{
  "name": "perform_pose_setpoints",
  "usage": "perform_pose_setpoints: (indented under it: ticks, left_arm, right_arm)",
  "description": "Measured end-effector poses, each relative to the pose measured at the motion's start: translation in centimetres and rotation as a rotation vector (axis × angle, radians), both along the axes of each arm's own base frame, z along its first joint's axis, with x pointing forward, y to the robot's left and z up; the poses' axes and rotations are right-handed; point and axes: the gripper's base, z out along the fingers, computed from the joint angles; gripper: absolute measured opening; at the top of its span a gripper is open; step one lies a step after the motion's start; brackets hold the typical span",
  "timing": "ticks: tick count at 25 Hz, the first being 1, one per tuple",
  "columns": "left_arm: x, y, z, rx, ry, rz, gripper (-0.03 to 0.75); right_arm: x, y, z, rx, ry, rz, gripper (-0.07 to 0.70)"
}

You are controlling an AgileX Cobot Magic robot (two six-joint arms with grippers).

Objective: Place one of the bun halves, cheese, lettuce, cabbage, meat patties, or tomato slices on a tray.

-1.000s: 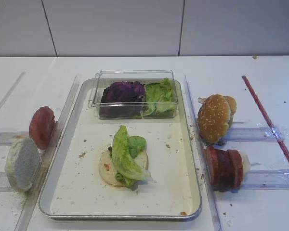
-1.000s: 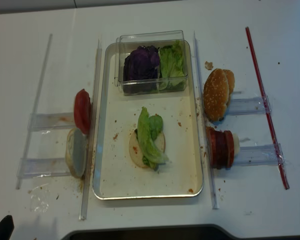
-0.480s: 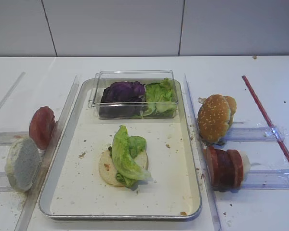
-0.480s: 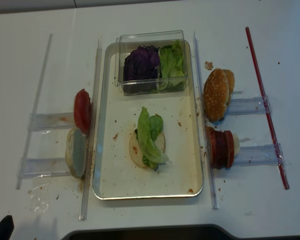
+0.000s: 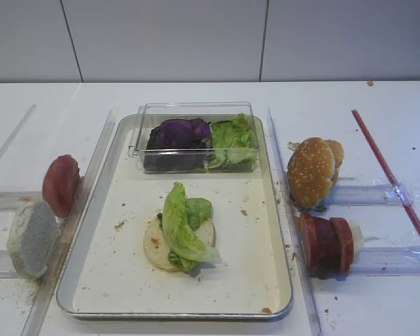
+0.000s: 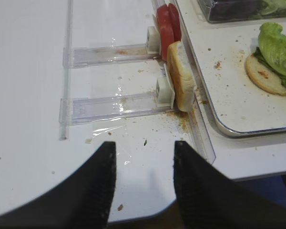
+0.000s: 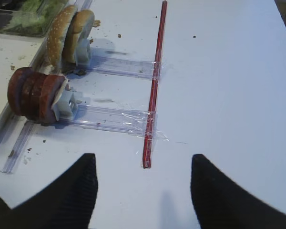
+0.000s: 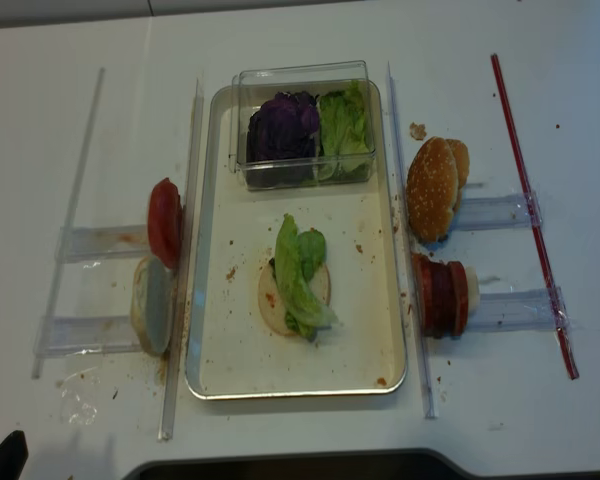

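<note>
Left gripper [image 6: 144, 179]: seen mostly in its wrist view, low over the near left edge of the surface; jaws apart, nothing between them.
Tomato slices [image 5: 61, 184]: red discs standing on edge in a clear plastic rail near the left edge of the surface, just outside the tray; smooth and glossy.
Pale bun half [image 5: 32, 239]: flat off-white disc on edge in the nearer left rail, with a crumbly, dry face.
Tray [image 5: 91, 280]: silver metal, rounded corners, raised rim, cream floor with crumbs.
Bun half on tray [image 5: 156, 246]: pale flat disc near the middle of the tray floor, with a ruffled light green lettuce [image 5: 180, 222] leaf lying across it; this layer seems done.
Clear box [image 5: 196, 112]: at the far edge of the tray; dark purple cabbage [image 5: 178, 133] on its left side, more green leaves on its right.
Sesame buns [image 5: 312, 170]: golden domes on edge in the far right rail.
Meat patties [image 5: 326, 243]: dark red-brown discs on edge in the near right rail, perhaps with a pale slice behind them; I cannot tell what it is.
Right gripper [image 7: 143, 183]: low over the near right of the surface, jaws wide apart and empty.
Step in hand: probably choosing the next layer. Approach a patty from above, grip the outer disc by its rim, lift straight from the rail, and lay it flat on the lettuce.
</note>
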Motion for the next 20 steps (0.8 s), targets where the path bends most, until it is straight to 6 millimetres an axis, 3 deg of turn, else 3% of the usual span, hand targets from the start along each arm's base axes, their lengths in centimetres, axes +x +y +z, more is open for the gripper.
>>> perform_pose_setpoints:
  ticks: [20]
  left_arm:
    - [0.00,0.00,0.00,0.000,0.000,0.000,0.286]
  right_arm:
    - [0.00,0.00,0.00,0.000,0.000,0.000,0.474]
